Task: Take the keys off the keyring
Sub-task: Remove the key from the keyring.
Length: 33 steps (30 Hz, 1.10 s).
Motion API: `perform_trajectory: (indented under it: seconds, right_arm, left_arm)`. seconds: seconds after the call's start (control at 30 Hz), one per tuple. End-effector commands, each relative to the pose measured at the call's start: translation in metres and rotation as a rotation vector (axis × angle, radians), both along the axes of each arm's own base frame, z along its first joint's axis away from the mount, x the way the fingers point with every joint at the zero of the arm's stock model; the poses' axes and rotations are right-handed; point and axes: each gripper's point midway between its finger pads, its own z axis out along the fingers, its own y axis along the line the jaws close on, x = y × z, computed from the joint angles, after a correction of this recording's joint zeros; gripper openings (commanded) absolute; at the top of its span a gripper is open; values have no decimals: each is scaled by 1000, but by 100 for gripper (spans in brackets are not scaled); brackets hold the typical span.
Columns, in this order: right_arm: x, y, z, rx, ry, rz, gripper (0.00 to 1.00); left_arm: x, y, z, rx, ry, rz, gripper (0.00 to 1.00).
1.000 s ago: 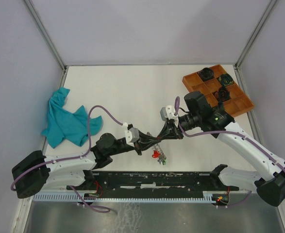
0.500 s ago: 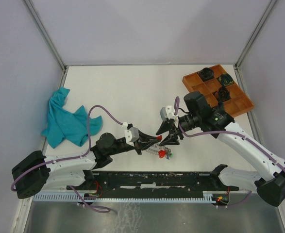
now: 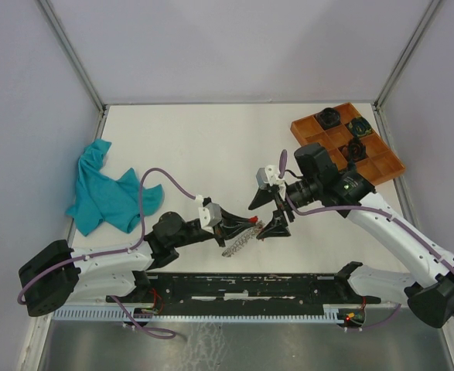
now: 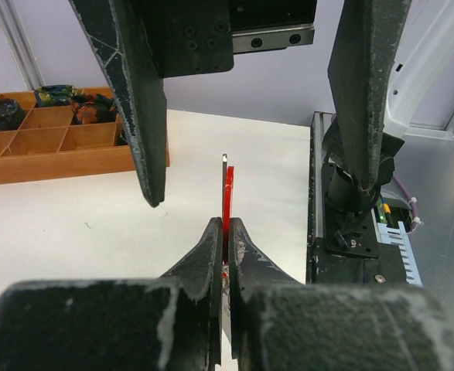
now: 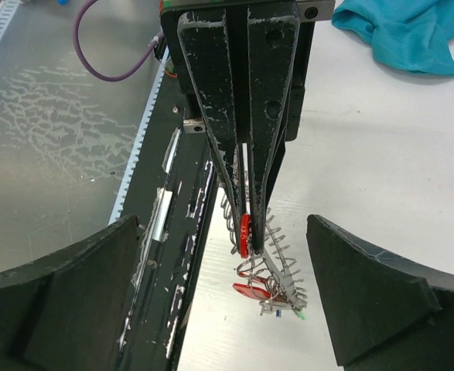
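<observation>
My left gripper is shut on a red-tagged key, seen edge-on between its fingertips in the left wrist view. The keyring, a coiled wire ring, hangs from that key well above the table, with another red-tagged key and small blue and green tags low on it. It also shows in the top view. My right gripper is open and empty, its two fingers standing either side of the left gripper's tips and the held red tag without touching them.
An orange compartment tray with dark objects stands at the back right and shows in the left wrist view. A teal cloth lies at the left. The black mounting rail runs along the near edge.
</observation>
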Motion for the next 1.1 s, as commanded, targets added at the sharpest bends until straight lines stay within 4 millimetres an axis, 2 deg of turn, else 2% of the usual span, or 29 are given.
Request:
perform_trajectory:
  seconds: [0.0,0.1,0.33,0.53,0.67,0.97,1.07]
  right_arm:
    - [-2,-1,16,26,-33,45,83]
    - [3,1,12,13,-21,36,63]
    - [7,3,6,-7,3,21,30]
    - [2,3,9,10,7,45,17]
    - [-1,3,11,20,8,59,1]
    - [0,3,15,28,-1,49,0]
    - [3,4,16,29,-1,33,1]
  left_arm:
    - [-5,4,36,-103,-76,-17,3]
    - [-5,4,36,-104,-75,-20,3]
    - [-5,5,37,-108,-75,-17,3]
    - [-4,4,36,-105,-74,-14,3]
    - [-4,4,36,-103,-71,-14,3]
    - [-1,3,35,-98,-57,-2,3]
    - [2,4,32,-93,-39,10,7]
